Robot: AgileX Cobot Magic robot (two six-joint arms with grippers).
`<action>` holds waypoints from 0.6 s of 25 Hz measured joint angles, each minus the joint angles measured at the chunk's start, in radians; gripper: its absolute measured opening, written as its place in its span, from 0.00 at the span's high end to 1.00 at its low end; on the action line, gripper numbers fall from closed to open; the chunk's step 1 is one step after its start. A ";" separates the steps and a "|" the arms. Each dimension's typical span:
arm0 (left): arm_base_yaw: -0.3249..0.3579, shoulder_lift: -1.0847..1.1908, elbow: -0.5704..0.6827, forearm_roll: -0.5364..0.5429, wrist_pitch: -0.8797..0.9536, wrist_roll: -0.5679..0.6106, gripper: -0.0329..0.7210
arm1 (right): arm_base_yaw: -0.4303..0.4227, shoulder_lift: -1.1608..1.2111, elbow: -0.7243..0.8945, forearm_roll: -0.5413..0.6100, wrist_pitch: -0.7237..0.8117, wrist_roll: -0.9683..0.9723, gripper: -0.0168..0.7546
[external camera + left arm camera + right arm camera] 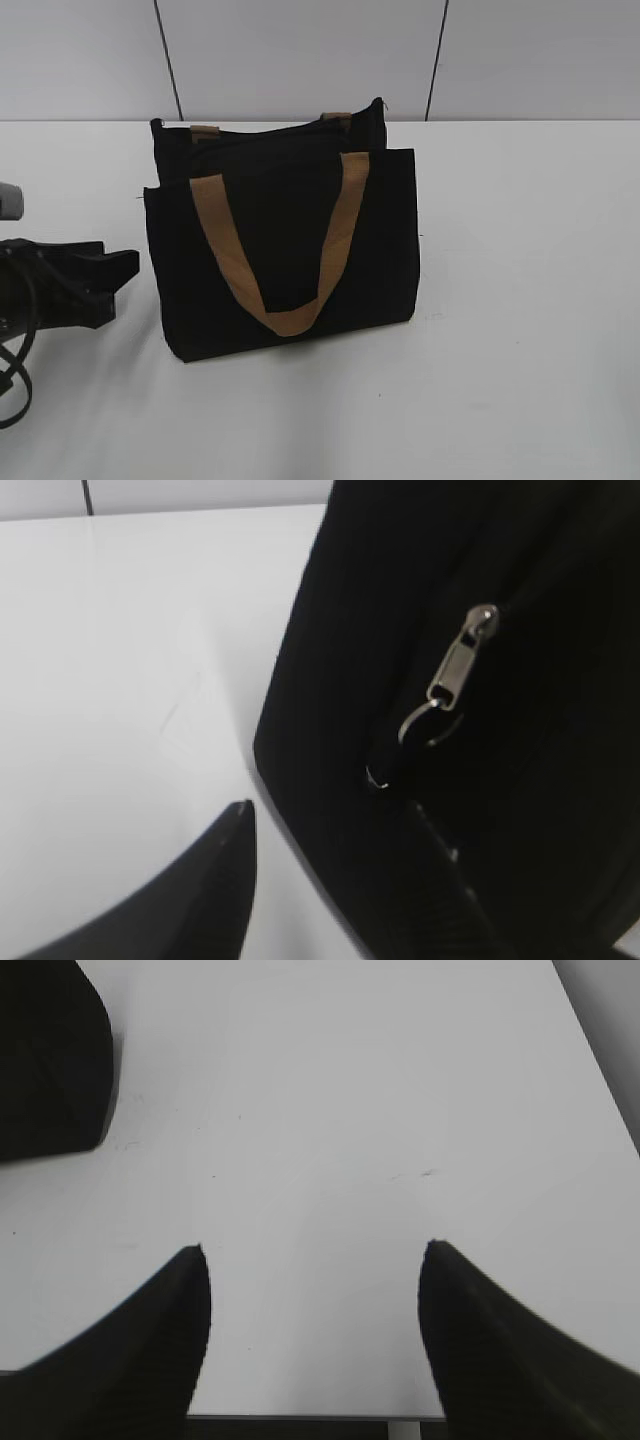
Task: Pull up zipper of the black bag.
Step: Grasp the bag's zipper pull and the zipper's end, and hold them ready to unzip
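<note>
While left gripper (330, 880) is closing, holding nothing, beside black bag (285, 250) w/ zipper (455, 670) pull just ahead — fingers may pinch fabric, tipping upright bag; right gripper (315, 1340) open, empty.

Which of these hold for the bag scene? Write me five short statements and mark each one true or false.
1. The black bag stands upright on the white table. True.
2. The left pincer is shut on the zipper. False: it is still closing, with the zipper pull beyond its fingertips and untouched.
3. The right pincer holds a tan strap. False: it is open over bare table.
4. A tan strap hangs down the front of the bag. True.
5. The bag lies flat on its side. False: it stands on its base.
</note>
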 joint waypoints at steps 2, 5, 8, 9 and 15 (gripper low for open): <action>0.000 0.044 -0.001 0.025 -0.039 -0.002 0.48 | 0.000 0.000 0.000 0.000 0.000 0.000 0.32; 0.000 0.103 -0.001 0.058 -0.098 -0.002 0.48 | 0.000 0.000 0.000 0.000 0.000 0.000 0.32; 0.000 0.157 -0.015 0.107 -0.113 -0.002 0.49 | 0.000 0.000 0.000 0.000 0.000 0.000 0.32; 0.000 0.175 -0.026 0.126 -0.115 -0.002 0.49 | 0.000 0.000 0.000 0.000 0.000 0.000 0.32; 0.014 0.244 -0.089 0.181 -0.128 0.008 0.49 | 0.000 0.000 0.000 0.000 0.000 0.000 0.32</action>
